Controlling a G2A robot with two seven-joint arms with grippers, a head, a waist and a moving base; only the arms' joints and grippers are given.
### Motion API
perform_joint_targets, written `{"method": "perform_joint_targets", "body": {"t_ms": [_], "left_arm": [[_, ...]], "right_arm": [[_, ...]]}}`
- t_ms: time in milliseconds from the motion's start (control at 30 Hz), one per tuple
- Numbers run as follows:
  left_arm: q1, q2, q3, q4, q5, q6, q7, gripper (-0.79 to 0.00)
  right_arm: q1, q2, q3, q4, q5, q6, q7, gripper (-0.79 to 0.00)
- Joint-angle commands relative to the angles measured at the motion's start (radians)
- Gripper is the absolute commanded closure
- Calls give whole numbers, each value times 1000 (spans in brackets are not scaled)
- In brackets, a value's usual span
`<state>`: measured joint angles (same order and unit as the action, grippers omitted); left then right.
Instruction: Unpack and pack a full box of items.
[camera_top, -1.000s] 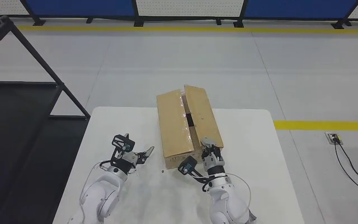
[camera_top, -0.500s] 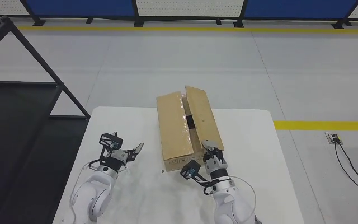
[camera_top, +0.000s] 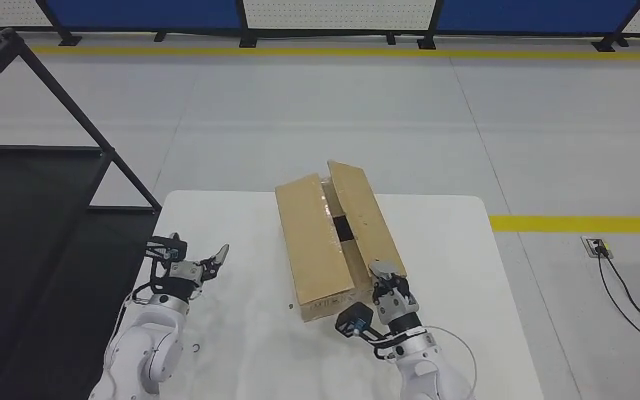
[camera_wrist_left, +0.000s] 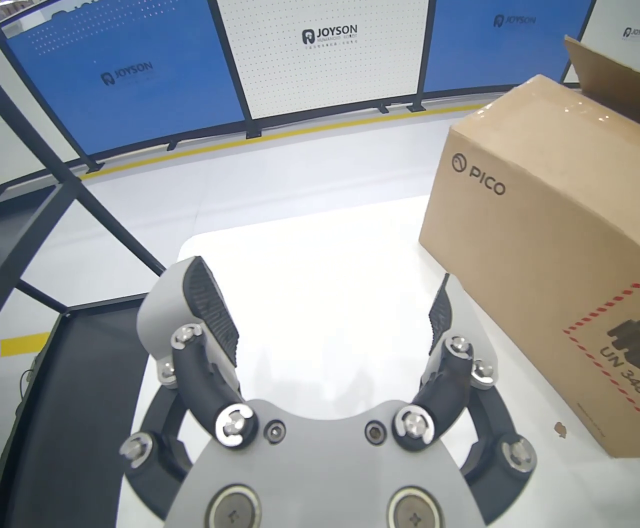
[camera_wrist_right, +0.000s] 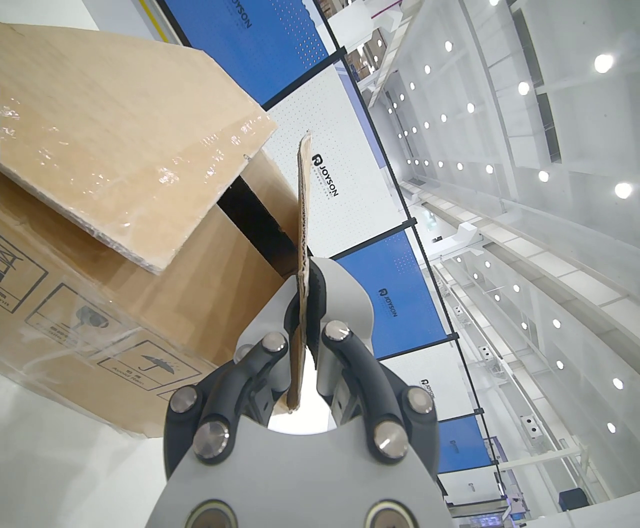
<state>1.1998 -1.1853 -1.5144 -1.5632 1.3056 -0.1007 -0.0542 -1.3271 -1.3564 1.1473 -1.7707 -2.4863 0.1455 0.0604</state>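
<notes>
Pincers first: the left pincer (camera_top: 212, 258) sits released over the near left part of the white surface (camera_top: 240, 225). On its wrist camera I see both ribbed pads (camera_wrist_left: 212, 305) spread wide above bare surface, touching nothing. Off to that pincer's right, well apart from it, the cardboard box (camera_top: 318, 255) rests on the surface with one long side turned towards the pincer. A tiny brown speck (camera_wrist_left: 559, 427) lies on the surface just beside the box's near lower corner, to the right of the pincer.

Moving right, the box's left flap (camera_top: 308, 235) is folded down almost flat over the top, and clear tape (camera_wrist_right: 200, 165) shines along its free edge. A dark gap (camera_top: 343, 225) runs between it and the right flap (camera_top: 365, 215), which is tilted up from the opening.

At the box's near right corner, the right pincer (camera_top: 385, 280) is clenched on that right flap. On its wrist camera the cardboard passes straight between the two fingers, both pressed against it. The flap rises edge-on beyond the pincer, and its near end pokes out behind the fingers. The box body lies just to this pincer's left, its near end wall with printed handling symbols close beside it. I cannot tell what is inside the box, as the gap shows only dark.
</notes>
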Motion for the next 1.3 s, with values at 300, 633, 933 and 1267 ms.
{"method": "perform_joint_targets", "body": {"t_ms": [300, 633, 933, 1267], "left_arm": [[-20, -8, 33, 36, -7, 10, 5, -785], [-47, -13, 49, 66, -10, 20, 12, -785], [-49, -16, 25, 75, -29, 73, 39, -785], [-54, -19, 41, 81, 3, 77, 37, -785]], "right_arm": [[-57, 12, 64, -29, 23, -4, -97, 0], [-113, 25, 125, -43, 80, -27, -219, 0], [-140, 35, 174, -45, 140, -53, -308, 0], [-151, 47, 217, -44, 189, -108, -394, 0]]}}
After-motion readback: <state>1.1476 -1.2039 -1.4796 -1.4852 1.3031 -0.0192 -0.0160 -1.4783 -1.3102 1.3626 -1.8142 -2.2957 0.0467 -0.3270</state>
